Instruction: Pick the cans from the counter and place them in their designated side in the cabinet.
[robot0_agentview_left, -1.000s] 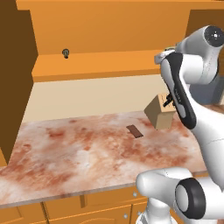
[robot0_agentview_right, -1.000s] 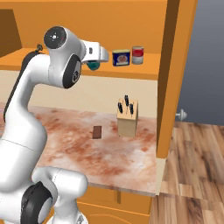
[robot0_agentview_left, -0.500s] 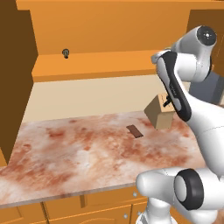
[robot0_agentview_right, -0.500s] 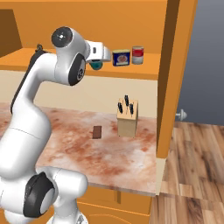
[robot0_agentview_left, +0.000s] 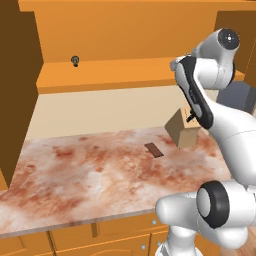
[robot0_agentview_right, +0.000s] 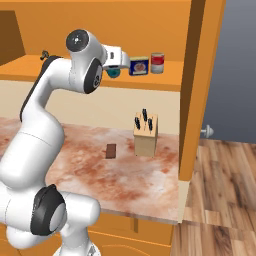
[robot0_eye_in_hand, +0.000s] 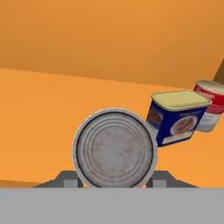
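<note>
The teal can (robot0_eye_in_hand: 114, 148) sits right in the hand (robot0_eye_in_hand: 114, 186), held tight on both sides, its silver top facing back along the hand. It hangs just over the cabinet (robot0_agentview_right: 150, 80) shelf. The dark blue can (robot0_eye_in_hand: 177, 116) stands just beyond, off to one side.

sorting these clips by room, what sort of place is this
Most likely a kitchen, a rendered one: a reddish-brown and cream marbled stone counter, a wooden knife block with dark handles on it, and an orange wooden wall cabinet with cans on its shelf.
</note>
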